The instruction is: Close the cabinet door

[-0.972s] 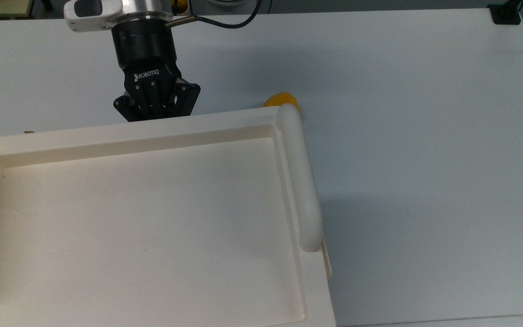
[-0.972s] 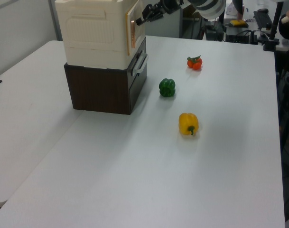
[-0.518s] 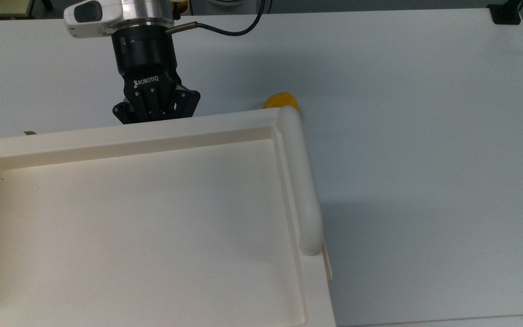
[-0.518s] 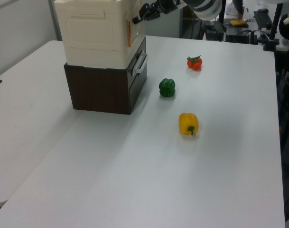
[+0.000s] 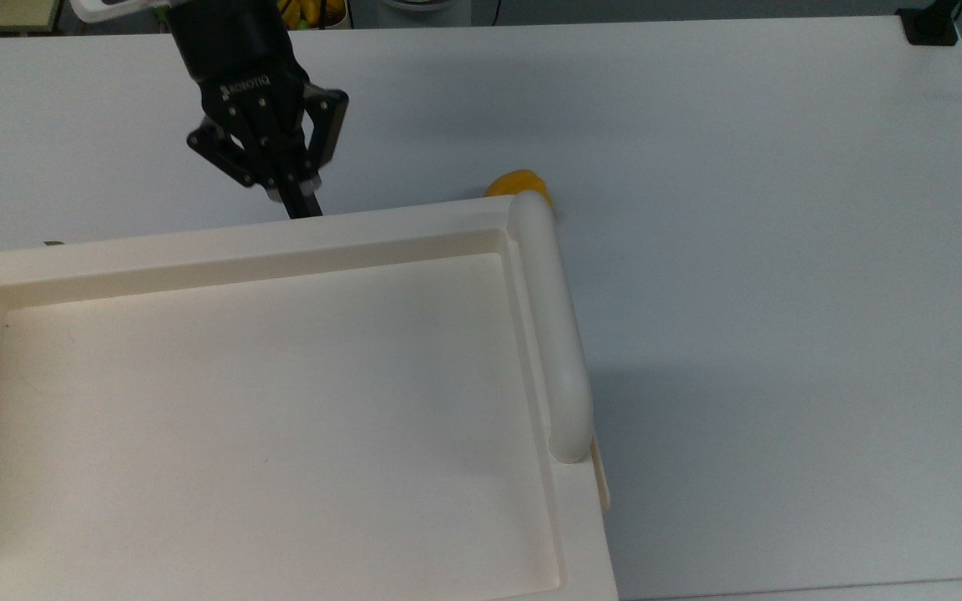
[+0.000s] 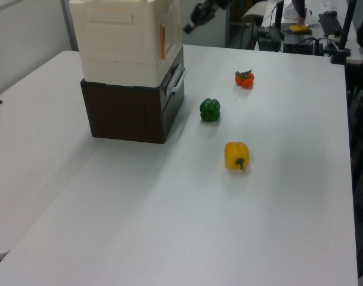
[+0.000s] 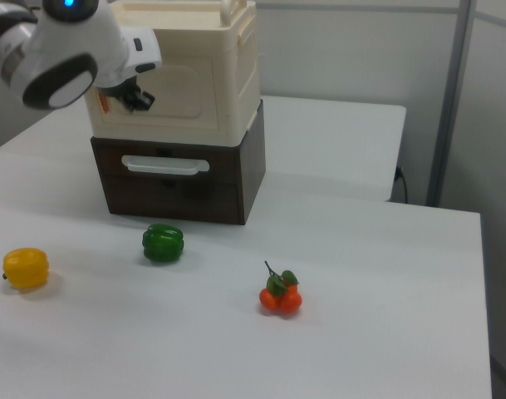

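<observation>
top view: end effector [image 5: 301, 200] fingers together, empty, beside the cabinet [image 5: 281, 242].

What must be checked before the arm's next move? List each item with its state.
1. Cabinet door flush with the cabinet: ok, though the left view shows a thin orange strip at its edge.
2. Gripper off the door: ok, apart in the left view.
3. Fingers shut, holding nothing: ok.
4. Green pepper and yellow pepper away from the cabinet: ok.
5. Dark drawer below fully shut: ok.
</observation>
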Tool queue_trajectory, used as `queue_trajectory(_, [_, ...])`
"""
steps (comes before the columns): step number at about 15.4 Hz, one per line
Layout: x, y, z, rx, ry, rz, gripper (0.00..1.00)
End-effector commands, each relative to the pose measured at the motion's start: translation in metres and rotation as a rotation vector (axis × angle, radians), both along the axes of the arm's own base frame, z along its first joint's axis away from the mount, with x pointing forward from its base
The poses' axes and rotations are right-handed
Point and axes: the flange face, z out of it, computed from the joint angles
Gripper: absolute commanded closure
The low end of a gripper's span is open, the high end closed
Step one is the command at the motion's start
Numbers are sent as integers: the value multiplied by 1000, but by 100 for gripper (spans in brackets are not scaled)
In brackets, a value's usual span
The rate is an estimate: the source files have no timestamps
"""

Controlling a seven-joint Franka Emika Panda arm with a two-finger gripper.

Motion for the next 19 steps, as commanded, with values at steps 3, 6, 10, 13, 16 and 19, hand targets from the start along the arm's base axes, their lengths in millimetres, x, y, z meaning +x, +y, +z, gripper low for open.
queue_trajectory(3, [-83, -18, 18, -208, 436, 11, 30])
queue_trajectory(6, [-120, -6, 37, -251, 589, -22, 0])
queue_trajectory(10, [-156, 30, 66, -265, 657, 25, 0])
queue_trajectory(13, [-157, 78, 73, -267, 653, 7, 0])
queue_trajectory(16, [-150, 101, 69, -292, 605, 59, 0])
queue_trajectory(19, [-138, 100, 60, -325, 530, 155, 0])
